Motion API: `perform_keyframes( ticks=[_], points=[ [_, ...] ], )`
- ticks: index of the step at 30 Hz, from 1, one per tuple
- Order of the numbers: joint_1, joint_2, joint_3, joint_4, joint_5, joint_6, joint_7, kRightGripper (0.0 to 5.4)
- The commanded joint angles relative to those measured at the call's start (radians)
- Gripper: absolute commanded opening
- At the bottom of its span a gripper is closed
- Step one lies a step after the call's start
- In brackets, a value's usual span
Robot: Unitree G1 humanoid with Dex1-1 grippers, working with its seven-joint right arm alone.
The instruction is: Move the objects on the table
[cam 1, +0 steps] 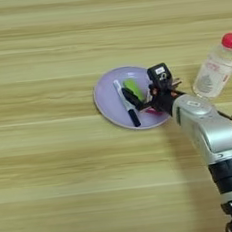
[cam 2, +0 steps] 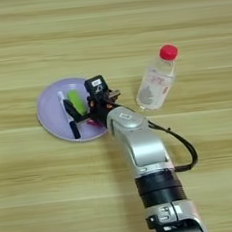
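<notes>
A round lavender plate (cam 1: 108, 101) (cam 2: 51, 115) lies on the wood-grain table (cam 1: 54, 184). On it rest a white marker with a black cap (cam 1: 125, 103) (cam 2: 67, 115) and a small lime-green block (cam 1: 134, 87) (cam 2: 77, 100). A pink-red packet (cam 1: 154, 112) (cam 2: 93, 122) peeks out at the plate's right rim, mostly hidden under my wrist. My right gripper (cam 1: 135, 100) (cam 2: 76, 111) reaches in from the lower right and hovers low over the plate, between the marker and the green block.
A clear plastic bottle with a red cap (cam 1: 215, 72) (cam 2: 157, 85) stands upright on the table just right of the plate, close behind my forearm (cam 1: 210, 134). A black cable (cam 2: 184, 146) loops beside the arm.
</notes>
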Motion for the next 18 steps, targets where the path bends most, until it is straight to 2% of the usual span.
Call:
perform_keyframes(
  ticks=[1,10,18],
  points=[
    [-0.036,-0.024,-0.017,-0.07,-0.002,-0.023,-0.012,5.39],
    [-0.02,-0.031,-0.02,-0.09,0.001,-0.019,-0.013,5.39],
    [0.056,-0.076,-0.013,-0.147,-0.03,-0.02,-0.006,5.39]
  ],
)
